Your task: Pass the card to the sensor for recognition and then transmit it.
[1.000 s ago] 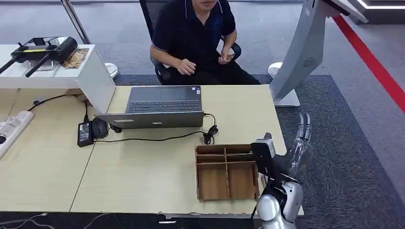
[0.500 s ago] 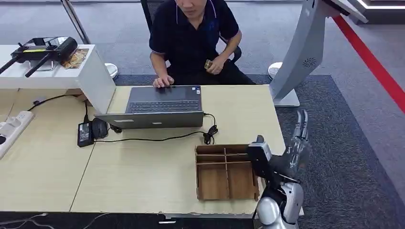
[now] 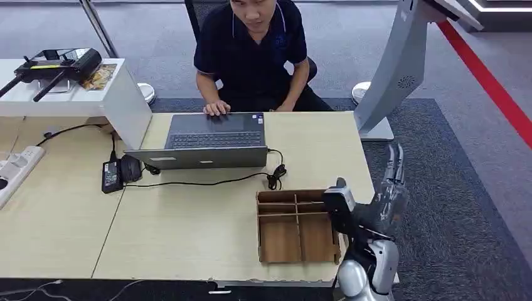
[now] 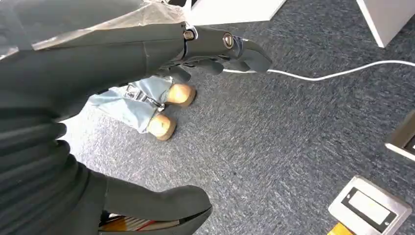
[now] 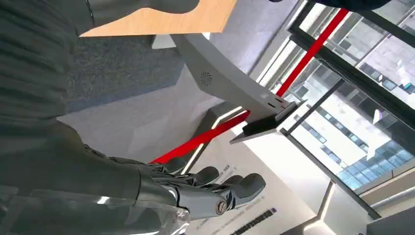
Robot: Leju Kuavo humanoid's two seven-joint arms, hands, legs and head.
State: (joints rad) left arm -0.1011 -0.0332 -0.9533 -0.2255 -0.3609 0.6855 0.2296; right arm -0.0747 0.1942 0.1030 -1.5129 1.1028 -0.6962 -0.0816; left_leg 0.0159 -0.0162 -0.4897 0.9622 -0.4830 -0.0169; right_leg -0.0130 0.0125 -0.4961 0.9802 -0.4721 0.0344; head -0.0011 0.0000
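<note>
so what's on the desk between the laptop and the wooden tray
In the head view, a black cable with a coiled bundle lies between the laptop and wooden tray.

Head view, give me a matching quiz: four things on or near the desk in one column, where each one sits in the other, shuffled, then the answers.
Things:
1. laptop
2. wooden divider tray
3. power strip
4. right hand

Places:
A. at the desk's far left edge
B. raised, open, past the desk's right edge, over the carpet
C. near the desk's right front corner
D. at the desk's far side, in front of the seated person

Pairs: 1-D, 2-C, 3-A, 4-B
</note>
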